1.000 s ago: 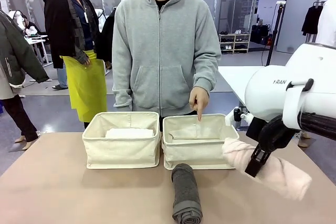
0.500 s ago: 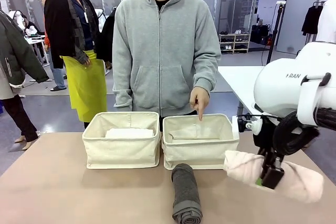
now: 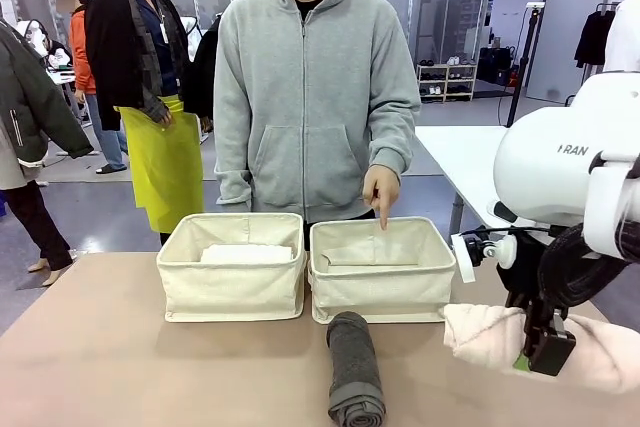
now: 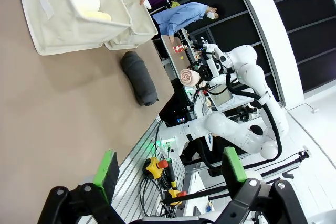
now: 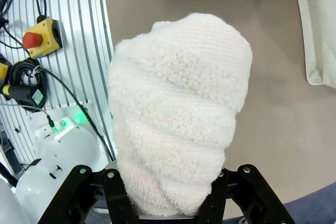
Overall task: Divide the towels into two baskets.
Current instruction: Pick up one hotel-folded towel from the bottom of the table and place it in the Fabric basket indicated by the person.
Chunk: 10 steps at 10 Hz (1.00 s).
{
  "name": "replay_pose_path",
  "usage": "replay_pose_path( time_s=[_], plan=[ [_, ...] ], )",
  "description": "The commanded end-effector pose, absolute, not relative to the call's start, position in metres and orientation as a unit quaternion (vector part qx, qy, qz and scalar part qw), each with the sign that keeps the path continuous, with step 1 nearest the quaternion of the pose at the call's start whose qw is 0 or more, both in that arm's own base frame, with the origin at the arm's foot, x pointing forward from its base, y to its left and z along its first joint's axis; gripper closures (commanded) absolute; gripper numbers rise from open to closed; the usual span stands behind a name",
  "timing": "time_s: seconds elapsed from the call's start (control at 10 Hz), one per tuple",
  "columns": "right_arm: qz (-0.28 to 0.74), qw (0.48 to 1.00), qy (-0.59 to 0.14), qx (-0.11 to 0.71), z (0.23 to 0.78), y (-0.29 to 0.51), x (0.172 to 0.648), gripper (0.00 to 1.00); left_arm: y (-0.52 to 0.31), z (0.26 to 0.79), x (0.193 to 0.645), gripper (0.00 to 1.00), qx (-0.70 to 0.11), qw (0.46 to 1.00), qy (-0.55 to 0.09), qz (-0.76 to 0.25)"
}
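Note:
My right gripper (image 3: 548, 352) is shut on the pale pink towel (image 3: 495, 335), holding it level well above the table's right side, to the right of the right basket (image 3: 380, 287). In the right wrist view the pink towel (image 5: 178, 124) bulges up from between the jaws of the right gripper (image 5: 167, 195). A dark grey towel (image 3: 355, 372) lies on the table in front of the right basket. In the left basket (image 3: 232, 282) rests a white towel (image 3: 245, 253); the left wrist view shows a pale yellow towel (image 4: 98, 15) beside it. My left gripper (image 4: 170, 166) is open and holds nothing.
A person in a grey hoodie stands behind the baskets, one hand (image 3: 380, 192) pointing a finger down at the right basket. A red emergency button (image 5: 34, 38) and cables lie on the metal frame beyond the table's near edge. Other people stand farther back.
My right arm has carried the pink towel to the right, away from the right basket, and the roll now lies more level. The baskets, the grey towel and the pointing hand stayed put.

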State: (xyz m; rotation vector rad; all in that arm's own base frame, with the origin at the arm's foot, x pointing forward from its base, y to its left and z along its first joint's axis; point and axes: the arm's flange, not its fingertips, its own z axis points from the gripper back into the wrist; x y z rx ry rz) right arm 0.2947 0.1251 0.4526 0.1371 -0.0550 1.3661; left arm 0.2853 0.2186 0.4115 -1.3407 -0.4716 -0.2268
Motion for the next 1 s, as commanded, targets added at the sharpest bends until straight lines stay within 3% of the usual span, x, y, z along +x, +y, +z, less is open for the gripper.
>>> replay_pose_path(
  time_s=[0.0, 0.1, 0.2, 0.3, 0.5, 0.9],
  plan=[
    [0.621, 0.781, -0.034, 0.065, 0.451, 0.128, 0.300, 0.79, 0.220, 0.415, 0.282, 0.00, -0.616, 0.748, -0.222, -0.108],
    [0.621, 0.781, -0.034, 0.065, 0.451, 0.128, 0.300, 0.79, 0.220, 0.415, 0.282, 0.00, -0.616, 0.748, -0.222, -0.108],
    [0.629, 0.774, -0.026, 0.064, 0.451, 0.124, 0.296, 0.70, 0.220, 0.415, 0.282, 0.00, -0.616, 0.748, -0.222, -0.108],
    [0.648, 0.760, -0.040, 0.028, 0.462, 0.132, 0.307, 0.70, 0.220, 0.415, 0.282, 0.00, -0.616, 0.748, -0.222, -0.108],
    [0.728, 0.682, -0.060, -0.034, 0.488, 0.152, 0.340, 0.70, 0.220, 0.415, 0.282, 0.00, -0.616, 0.748, -0.222, -0.108],
    [0.756, 0.650, -0.070, -0.043, 0.523, 0.192, 0.407, 0.70, 0.220, 0.415, 0.282, 0.00, -0.616, 0.748, -0.222, -0.108]
  ],
)
